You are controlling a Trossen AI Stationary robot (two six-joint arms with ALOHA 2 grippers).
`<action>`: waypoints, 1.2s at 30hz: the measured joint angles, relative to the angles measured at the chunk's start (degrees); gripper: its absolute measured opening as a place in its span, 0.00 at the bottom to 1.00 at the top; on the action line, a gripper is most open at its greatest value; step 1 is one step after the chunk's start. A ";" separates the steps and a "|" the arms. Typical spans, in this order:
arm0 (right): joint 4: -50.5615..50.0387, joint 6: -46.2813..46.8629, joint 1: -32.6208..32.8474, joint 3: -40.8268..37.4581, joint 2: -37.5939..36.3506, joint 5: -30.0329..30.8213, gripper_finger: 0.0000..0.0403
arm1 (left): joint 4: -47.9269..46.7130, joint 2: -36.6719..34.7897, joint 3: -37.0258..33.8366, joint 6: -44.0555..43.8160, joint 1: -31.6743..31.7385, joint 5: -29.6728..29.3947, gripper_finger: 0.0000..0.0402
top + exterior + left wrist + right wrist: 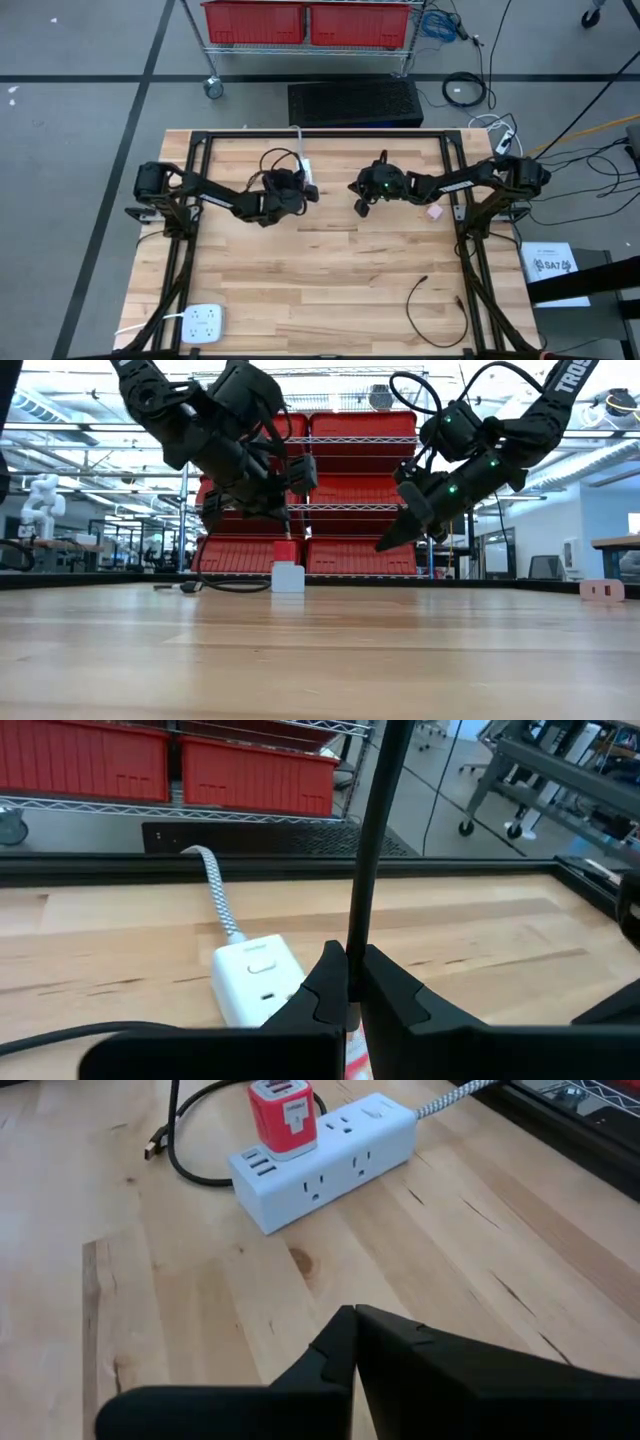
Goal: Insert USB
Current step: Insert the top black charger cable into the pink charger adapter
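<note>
A white power strip (320, 1165) lies on the wooden table toward the far middle, with a red charger (285, 1118) plugged into its top. Its braided cord (222, 895) runs to the far edge. My left gripper (352, 982) hovers just left of the strip (307, 170) and is shut on a black USB cable (368, 850). The cable's other end (150, 1150) lies on the table beside the strip. My right gripper (352, 1315) is shut on nothing and hangs above the table to the right of the strip (288, 577). My left gripper pinches the black cable (354, 955) between its two fingertips, right at the plug. The fingers come from the table's left, slanting slightly down, and lie across the cable. From the hold the cable rises and loops back down, and its other end rests on the table.
A second white power strip (203, 322) sits at the near left corner. Another black cable (435, 310) lies near the right front, and a small pink object (435, 211) sits by the right arm. Red bins (305, 22) stand on a rack beyond the far edge.
</note>
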 joint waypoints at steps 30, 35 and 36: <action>-0.62 -1.53 0.04 -0.02 0.02 -0.24 0.00 | -30.09 7.58 14.52 -15.65 -2.21 -9.48 0.04; -0.66 -1.53 0.07 -0.02 0.02 -0.24 0.00 | -31.15 7.44 15.63 -12.63 -2.20 -9.74 0.04; -0.66 -1.53 0.07 -0.02 0.02 -0.24 0.00 | -31.19 7.46 15.83 -12.42 -2.06 -9.74 0.04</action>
